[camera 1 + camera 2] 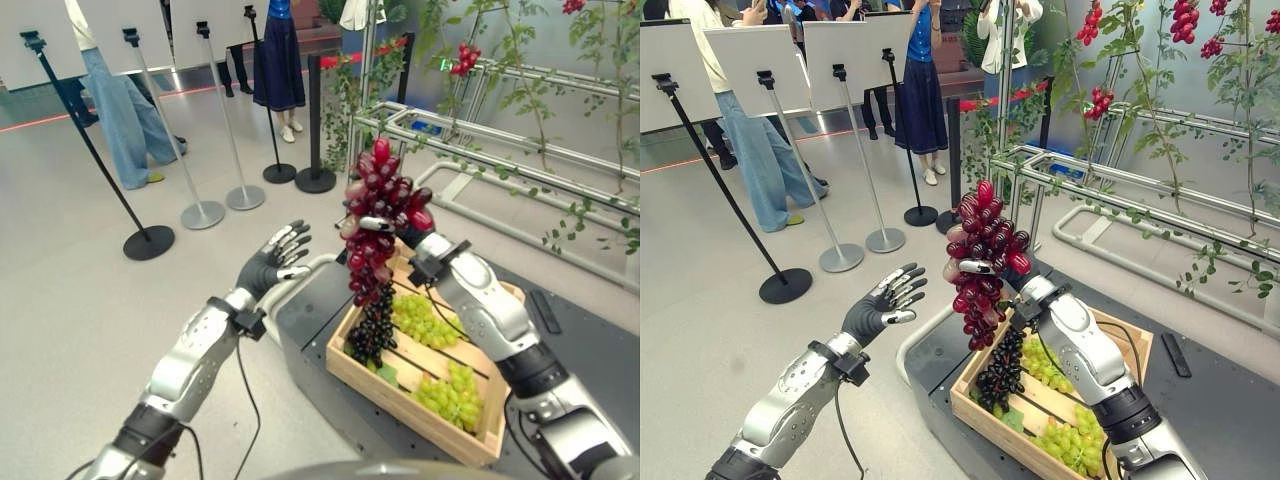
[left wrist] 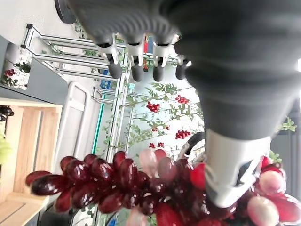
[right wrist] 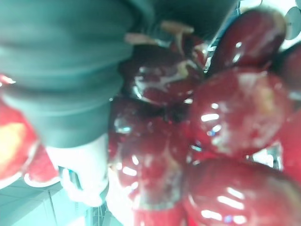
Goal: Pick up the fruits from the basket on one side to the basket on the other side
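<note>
Left eye view, nearest first: a wooden crate [image 1: 352, 375] sits on a dark grey surface [image 1: 310, 320] just in front of the robot. Inside it lie two bunches of green grapes, one near the front corner [image 1: 452, 393] and one toward the middle [image 1: 422, 318], and a bunch of black grapes [image 1: 372, 328] at the crate's left end. Above the crate, the right hand [image 1: 385, 228] holds a bunch of red grapes [image 1: 378, 215] in the air, its fingers curled around the cluster's middle; the lower berries hang down to just over the black bunch. In the right wrist view the berries press right against the hand's cover, though that view is too close to show much more. The left hand [image 1: 277, 258] is raised to the left of the red bunch, clear of it, with fingers spread and relaxed and holding nothing. Beyond the surface, a metal pipe frame [image 1: 520, 140] carries leafy vines with small red fruit clusters [image 1: 465, 57]. Farther off, sign stands [image 1: 200, 212] rest on the pale floor, with people's legs [image 1: 125, 115] behind them.
</note>
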Controlling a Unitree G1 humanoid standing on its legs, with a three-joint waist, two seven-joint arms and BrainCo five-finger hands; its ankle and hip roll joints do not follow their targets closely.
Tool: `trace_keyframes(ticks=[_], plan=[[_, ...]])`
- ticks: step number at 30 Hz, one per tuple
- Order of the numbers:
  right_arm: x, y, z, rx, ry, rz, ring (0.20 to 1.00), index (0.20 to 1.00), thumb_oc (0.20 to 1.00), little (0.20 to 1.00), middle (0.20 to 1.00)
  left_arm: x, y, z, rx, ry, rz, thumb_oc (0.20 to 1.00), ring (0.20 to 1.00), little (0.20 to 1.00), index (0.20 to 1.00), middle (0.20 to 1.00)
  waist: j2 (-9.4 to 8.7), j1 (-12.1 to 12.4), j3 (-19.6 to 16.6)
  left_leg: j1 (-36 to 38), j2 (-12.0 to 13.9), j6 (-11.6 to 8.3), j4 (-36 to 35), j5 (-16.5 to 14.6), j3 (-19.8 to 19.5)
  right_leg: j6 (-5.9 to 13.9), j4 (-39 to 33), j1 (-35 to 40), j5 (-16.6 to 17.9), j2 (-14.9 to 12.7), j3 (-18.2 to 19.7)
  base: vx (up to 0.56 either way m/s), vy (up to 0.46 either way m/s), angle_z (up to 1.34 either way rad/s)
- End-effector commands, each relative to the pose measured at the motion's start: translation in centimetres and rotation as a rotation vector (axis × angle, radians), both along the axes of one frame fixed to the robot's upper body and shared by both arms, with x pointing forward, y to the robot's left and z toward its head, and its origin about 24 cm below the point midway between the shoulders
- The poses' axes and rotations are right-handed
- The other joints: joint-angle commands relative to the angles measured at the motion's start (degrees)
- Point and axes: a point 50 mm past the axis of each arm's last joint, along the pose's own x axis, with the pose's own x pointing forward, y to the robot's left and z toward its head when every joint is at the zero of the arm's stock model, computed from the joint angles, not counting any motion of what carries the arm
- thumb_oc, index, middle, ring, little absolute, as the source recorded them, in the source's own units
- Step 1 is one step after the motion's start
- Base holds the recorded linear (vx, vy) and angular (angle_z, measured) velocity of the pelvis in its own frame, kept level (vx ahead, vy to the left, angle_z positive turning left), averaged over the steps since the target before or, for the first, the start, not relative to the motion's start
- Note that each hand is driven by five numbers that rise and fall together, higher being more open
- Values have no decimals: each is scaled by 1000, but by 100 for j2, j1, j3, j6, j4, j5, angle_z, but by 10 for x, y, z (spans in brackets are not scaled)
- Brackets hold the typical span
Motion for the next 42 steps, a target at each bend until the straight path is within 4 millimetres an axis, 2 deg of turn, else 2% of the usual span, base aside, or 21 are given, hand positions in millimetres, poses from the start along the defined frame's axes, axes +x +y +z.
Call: trace_keyframes(ticks=[1,4,5,6,8,16,24,37,38,39,40,41,42], plan=[[-6,7,55,120,-247,37,200,200,200,200,200,9,-16,25,30,-147,-87,1000,1000,1000,1000,1000,-303,33,-84,275,-162,166,181,-684,68,452,374,-117,-136,-344,-179,0,0,0],[-6,10,56,121,-249,54,200,200,200,200,200,9,-27,28,20,-154,-139,1000,1000,1000,1000,1000,-299,15,-65,281,-163,169,186,-686,71,455,379,-120,-136,-344,-175,0,0,0],[-6,13,55,130,-242,65,200,200,200,200,200,9,-38,31,2,-157,-186,1000,1000,1000,1000,1000,-293,-11,-59,289,-163,169,181,-681,73,457,383,-124,-138,-343,-176,0,0,0],[-6,13,55,130,-242,65,200,200,200,200,200,9,-38,31,2,-158,-186,1000,1000,1000,1000,1000,-293,-7,-56,292,-162,169,179,-681,74,457,383,-123,-138,-342,-175,0,0,0],[-7,18,54,131,-233,88,200,200,200,200,200,7,-61,36,-37,-153,-288,1000,1000,1000,1000,1000,-283,-63,-35,282,-164,170,172,-669,73,458,391,-153,-136,-336,-146,0,0,0],[-7,25,52,120,-219,117,200,200,200,200,200,1,-91,40,-90,-117,-430,1000,1000,1000,1000,1000,-249,-143,-9,273,-160,177,162,-661,88,459,396,-181,-138,-332,-117,-1,-2,-1],[-8,29,54,127,-222,141,200,200,200,200,200,-2,-108,41,-147,-78,-489,1000,1000,1000,1000,1000,-235,-197,12,249,-161,179,171,-656,81,447,408,-202,-147,-323,-100,0,0,0],[-9,33,55,150,-229,149,200,200,200,200,200,-4,-122,35,-225,11,-515,1000,1000,1000,1000,1000,-209,-244,18,236,-161,187,159,-656,71,456,412,-215,-142,-328,-97,0,0,0],[-10,33,57,153,-235,148,200,200,200,200,200,-5,-124,34,-237,25,-515,925,925,925,925,925,-210,-253,19,236,-165,191,157,-659,70,456,411,-220,-146,-324,-89,0,0,0],[-10,33,57,153,-235,148,200,200,200,200,200,-5,-124,34,-237,26,-515,802,802,802,802,802,-210,-252,19,236,-165,191,156,-658,70,456,411,-221,-146,-324,-89,0,0,0],[-10,33,56,162,-233,148,200,200,200,200,200,-5,-124,32,-260,50,-509,470,470,470,470,470,-208,-257,22,243,-171,195,154,-664,68,458,409,-217,-144,-325,-85,0,0,0],[-10,33,56,162,-233,148,200,200,200,200,200,-5,-125,32,-260,50,-509,388,388,388,388,388,-208,-257,22,243,-171,195,154,-664,68,458,409,-216,-144,-325,-85,0,0,0],[-11,32,56,168,-236,146,200,200,200,200,200,-5,-124,31,-268,53,-504,200,200,200,200,200,-210,-261,16,242,-172,197,156,-668,66,457,409,-218,-152,-318,-79,0,0,0]])
